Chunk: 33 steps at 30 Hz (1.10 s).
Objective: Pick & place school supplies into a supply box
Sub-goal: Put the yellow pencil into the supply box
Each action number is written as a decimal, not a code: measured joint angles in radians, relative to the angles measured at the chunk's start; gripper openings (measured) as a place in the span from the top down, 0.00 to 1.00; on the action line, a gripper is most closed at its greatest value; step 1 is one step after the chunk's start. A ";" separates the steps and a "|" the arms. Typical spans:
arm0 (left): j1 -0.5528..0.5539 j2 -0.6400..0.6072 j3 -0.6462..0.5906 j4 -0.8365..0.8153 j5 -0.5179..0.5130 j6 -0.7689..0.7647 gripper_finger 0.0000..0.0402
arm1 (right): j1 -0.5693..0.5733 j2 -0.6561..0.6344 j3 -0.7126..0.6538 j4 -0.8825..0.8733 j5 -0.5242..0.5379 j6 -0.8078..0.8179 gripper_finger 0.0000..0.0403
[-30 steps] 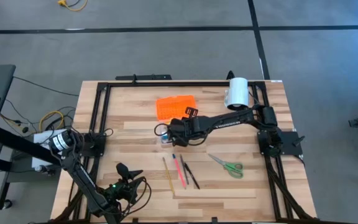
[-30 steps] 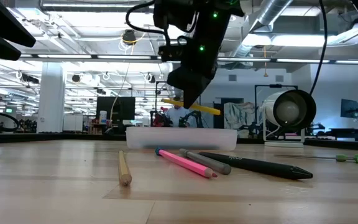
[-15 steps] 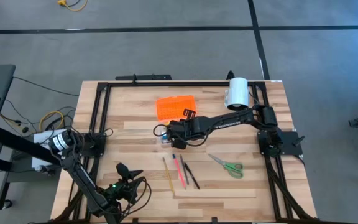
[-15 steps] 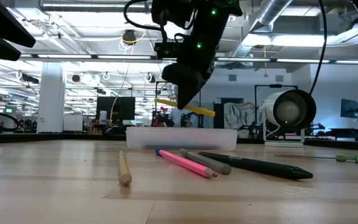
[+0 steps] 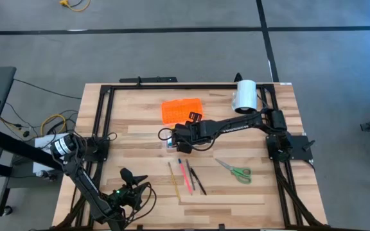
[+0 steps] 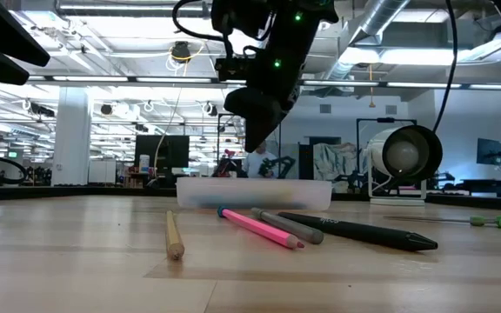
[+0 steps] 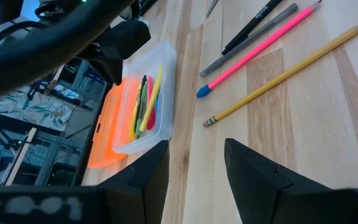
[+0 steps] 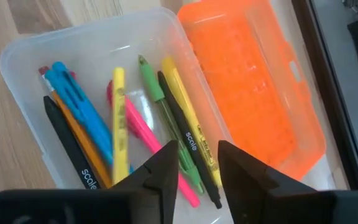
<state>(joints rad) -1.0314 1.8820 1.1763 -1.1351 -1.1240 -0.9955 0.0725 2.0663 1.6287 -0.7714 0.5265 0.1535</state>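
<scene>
The supply box [image 8: 23, 62], a clear plastic case, sits at mid-table with its orange lid [image 8: 253, 93] folded open beside it. Inside lie several pens, among them a yellow one [image 8: 118, 124], blue, pink, green and black. My right gripper [image 8: 194, 155] hovers open just above the box [image 6: 253, 192] and holds nothing. On the table nearer the front edge lie a yellow pencil [image 5: 173, 179], a pink pencil [image 5: 185, 176], a grey pen, a black pen [image 5: 198, 179] and green-handled scissors [image 5: 234, 170]. My left gripper [image 5: 126, 174] waits open near the front left.
A white cylinder [image 5: 244, 96] lies at the far right corner. A black frame [image 5: 172, 85] runs around the tabletop edges. Bare wood lies left of the box and between the loose pens and the front edge.
My right gripper has opened above the box and let go of a yellow pen it held across its fingertips. The pen has dropped out of the low view into the box. The gripper itself has stayed above the box.
</scene>
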 joint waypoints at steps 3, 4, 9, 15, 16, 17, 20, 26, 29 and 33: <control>0.000 0.000 0.000 0.000 -0.006 0.000 0.64 | 0.033 0.000 0.000 0.020 0.004 -0.024 0.73; 0.000 0.000 0.000 0.000 -0.007 0.000 0.64 | 0.049 0.000 0.000 0.029 0.003 -0.037 0.73; 0.002 0.000 0.000 0.003 -0.015 -0.002 0.64 | 0.144 0.000 0.000 0.067 0.065 -0.097 0.73; 0.023 0.000 0.000 0.062 -0.018 0.045 0.64 | 0.267 -0.012 0.000 0.061 0.187 -0.128 0.73; 0.030 0.000 0.000 0.069 -0.028 0.057 0.64 | 0.286 -0.019 0.000 0.065 0.194 -0.126 0.73; 0.036 0.000 0.000 0.074 -0.043 0.065 0.64 | 0.305 -0.023 0.003 0.072 0.205 -0.120 0.73; 0.056 0.000 0.000 0.079 -0.116 0.074 0.64 | 0.367 -0.042 0.000 0.056 0.254 -0.079 0.73; 0.099 0.000 0.000 0.114 -0.182 0.077 0.64 | 0.504 -0.053 0.001 0.044 0.399 -0.024 0.73; 0.124 0.000 0.000 0.164 -0.128 0.118 0.64 | 0.576 -0.053 0.001 0.020 0.487 0.019 0.73; 0.170 0.001 -0.001 0.297 0.033 0.296 0.64 | 0.669 -0.053 0.001 -0.044 0.634 0.103 0.73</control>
<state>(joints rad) -0.8615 1.8828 1.1755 -0.8378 -1.0911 -0.6996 0.7414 2.0132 1.6295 -0.8153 1.1601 0.2561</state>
